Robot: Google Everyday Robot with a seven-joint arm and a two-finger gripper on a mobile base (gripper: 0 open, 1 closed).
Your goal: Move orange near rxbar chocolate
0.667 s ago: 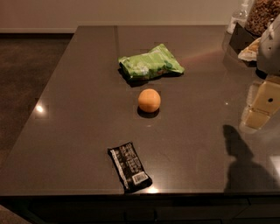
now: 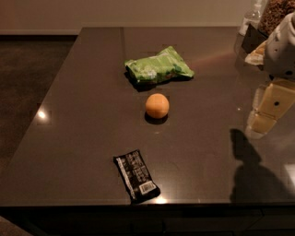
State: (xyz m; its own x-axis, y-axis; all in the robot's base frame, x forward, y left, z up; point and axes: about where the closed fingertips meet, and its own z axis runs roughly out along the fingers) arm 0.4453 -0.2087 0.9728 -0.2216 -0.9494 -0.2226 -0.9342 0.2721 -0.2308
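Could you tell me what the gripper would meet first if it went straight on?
The gripper, at the right edge, points down; it would probably meet bare table, right of the orange; depth unclear.

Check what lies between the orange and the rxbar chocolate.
Camera view shows only bare table between orange and rxbar chocolate; gripper hangs at the far right.

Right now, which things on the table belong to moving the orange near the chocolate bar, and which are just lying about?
Job: orange, mid-table; rxbar chocolate, near front edge; hand, above right side.
Lying about: green bag behind the orange; containers at back right.
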